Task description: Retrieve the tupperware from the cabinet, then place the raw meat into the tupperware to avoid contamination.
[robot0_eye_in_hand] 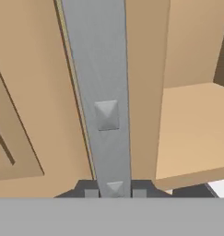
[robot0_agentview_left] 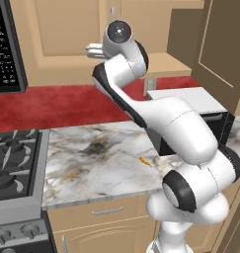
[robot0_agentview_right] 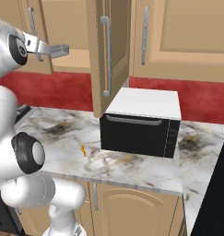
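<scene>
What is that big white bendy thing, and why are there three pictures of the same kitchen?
The white thing is a robot arm. Two pictures come from cameras riding behind it, one to its left and one to its right. The third comes from a camera on its hand, looking along its gripper, which is like two fingers. Those fingers are squeezed onto the silver bar handle of the left door of the wooden wall cabinet. The other door already hangs open, showing a shelf. Down on the marble counter sits a black toaster oven with a white top. The tiny orange sliver beside it is the raw meat.
</scene>
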Controlling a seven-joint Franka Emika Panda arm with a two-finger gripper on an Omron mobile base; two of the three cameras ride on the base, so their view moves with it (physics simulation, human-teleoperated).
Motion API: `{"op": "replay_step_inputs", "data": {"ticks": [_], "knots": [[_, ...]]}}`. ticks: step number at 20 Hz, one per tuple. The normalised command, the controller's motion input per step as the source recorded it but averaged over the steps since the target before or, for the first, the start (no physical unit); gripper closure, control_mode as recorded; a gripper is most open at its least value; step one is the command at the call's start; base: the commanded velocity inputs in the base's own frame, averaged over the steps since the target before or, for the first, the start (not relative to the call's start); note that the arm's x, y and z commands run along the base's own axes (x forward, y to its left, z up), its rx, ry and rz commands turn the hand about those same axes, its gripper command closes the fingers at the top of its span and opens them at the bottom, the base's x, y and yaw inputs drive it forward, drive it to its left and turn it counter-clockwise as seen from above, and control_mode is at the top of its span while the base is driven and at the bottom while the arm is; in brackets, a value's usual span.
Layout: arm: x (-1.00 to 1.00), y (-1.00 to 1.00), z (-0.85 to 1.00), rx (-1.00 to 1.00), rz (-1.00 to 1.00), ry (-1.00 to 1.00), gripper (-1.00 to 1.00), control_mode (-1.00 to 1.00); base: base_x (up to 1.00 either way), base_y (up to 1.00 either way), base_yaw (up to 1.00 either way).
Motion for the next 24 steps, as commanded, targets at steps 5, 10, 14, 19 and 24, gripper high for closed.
{"op": "replay_step_inputs", "data": {"ticks": [5, 10, 14, 19, 24], "knots": [[-0.35, 0.59, 0.1, -0.06, -0.12, 0.08, 1.0, -1.0, 0.0, 0.0, 0.0], [-0.44, 0.7, 0.03, -0.08, -0.11, 0.1, 1.0, -1.0, 0.0, 0.0, 0.0], [-0.74, 0.76, 0.09, -0.05, -0.06, 0.08, 1.0, -1.0, 0.0, 0.0, 0.0], [-0.86, 0.75, 0.04, -0.06, -0.01, 0.0, 1.0, -1.0, 0.0, 0.0, 0.0], [-0.8, 0.77, 0.0, -0.1, 0.0, 0.0, 1.0, -1.0, 0.0, 0.0, 0.0]]}}
